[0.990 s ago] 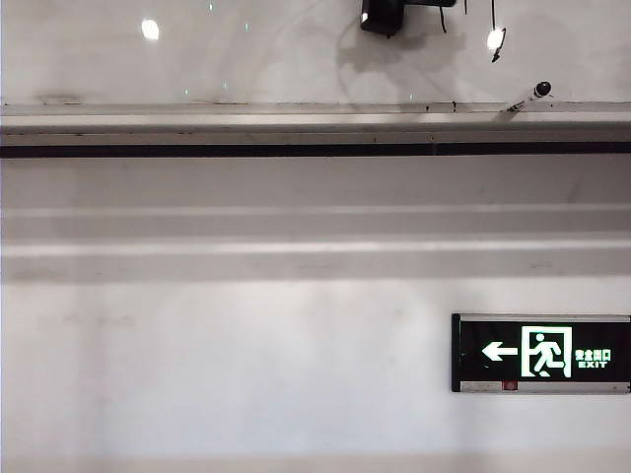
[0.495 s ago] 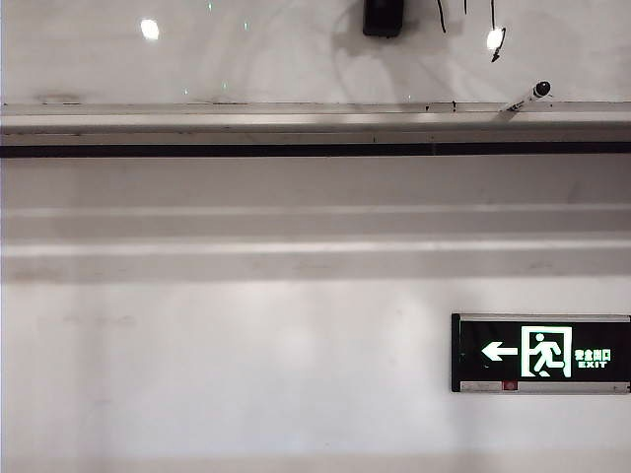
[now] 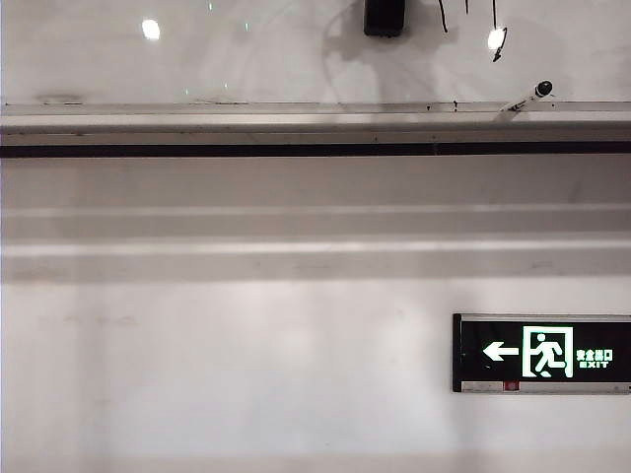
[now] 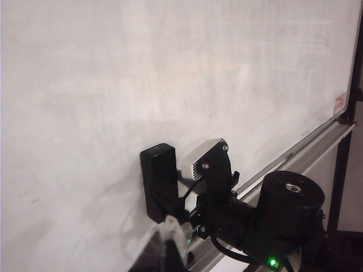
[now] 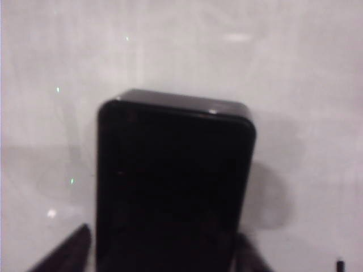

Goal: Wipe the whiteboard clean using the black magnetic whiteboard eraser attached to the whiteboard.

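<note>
The whiteboard [image 3: 246, 49] fills the top of the exterior view, with thin black marker strokes [image 3: 498, 39] near its right. The black eraser [image 3: 385, 17] sits upright on it at the top edge. In the right wrist view the eraser [image 5: 173, 181] looms large, and my right gripper [image 5: 161, 252] is open with a finger on each side of it. White board shows between one fingertip [image 5: 71, 252] and the block. The left wrist view shows the right arm's silver camera housing a little apart from the eraser [image 4: 160, 181]. My left gripper [image 4: 170, 249] is a shut blur, off the eraser.
A grey tray rail [image 3: 296, 118] runs under the board, with a white marker [image 3: 527, 97] lying on it at the right. Below is the matte wall with ledges and a lit exit sign [image 3: 542, 353]. The right arm's dark wrist [image 4: 289, 209] hangs close to the rail [image 4: 317, 147].
In the exterior view the eraser was tilted a second ago, with a dark arm part beside it. It now stands upright, a touch further right, and that arm part is gone.
</note>
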`<state>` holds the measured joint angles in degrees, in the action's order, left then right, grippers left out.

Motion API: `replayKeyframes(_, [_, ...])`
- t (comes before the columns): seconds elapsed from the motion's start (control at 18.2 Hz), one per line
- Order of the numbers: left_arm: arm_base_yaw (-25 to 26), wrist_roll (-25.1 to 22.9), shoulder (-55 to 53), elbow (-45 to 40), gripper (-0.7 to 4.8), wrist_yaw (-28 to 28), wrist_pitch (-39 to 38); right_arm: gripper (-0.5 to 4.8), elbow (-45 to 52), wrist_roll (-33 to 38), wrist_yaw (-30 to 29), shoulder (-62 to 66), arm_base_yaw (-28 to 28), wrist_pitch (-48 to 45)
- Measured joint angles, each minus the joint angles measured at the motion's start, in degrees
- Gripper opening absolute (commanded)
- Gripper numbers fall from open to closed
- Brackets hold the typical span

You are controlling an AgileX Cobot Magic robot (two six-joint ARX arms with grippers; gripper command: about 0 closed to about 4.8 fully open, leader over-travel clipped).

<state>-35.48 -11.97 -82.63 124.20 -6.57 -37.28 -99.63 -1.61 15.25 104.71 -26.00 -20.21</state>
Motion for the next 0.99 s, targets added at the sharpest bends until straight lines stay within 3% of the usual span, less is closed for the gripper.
replayKeyframes(0.17, [0.0, 0.0, 0.0, 0.0, -0.06, -0.07, -0.02, 1.67, 0.0, -0.22, 0.33, -0.04, 0.0, 0.17])
replayKeyframes(0.99, [0.0, 0.0, 0.0, 0.0, -0.06, -0.11, -0.04, 1.67, 0.04, -2.82, 7.76, -2.54, 2.32, 0.72])
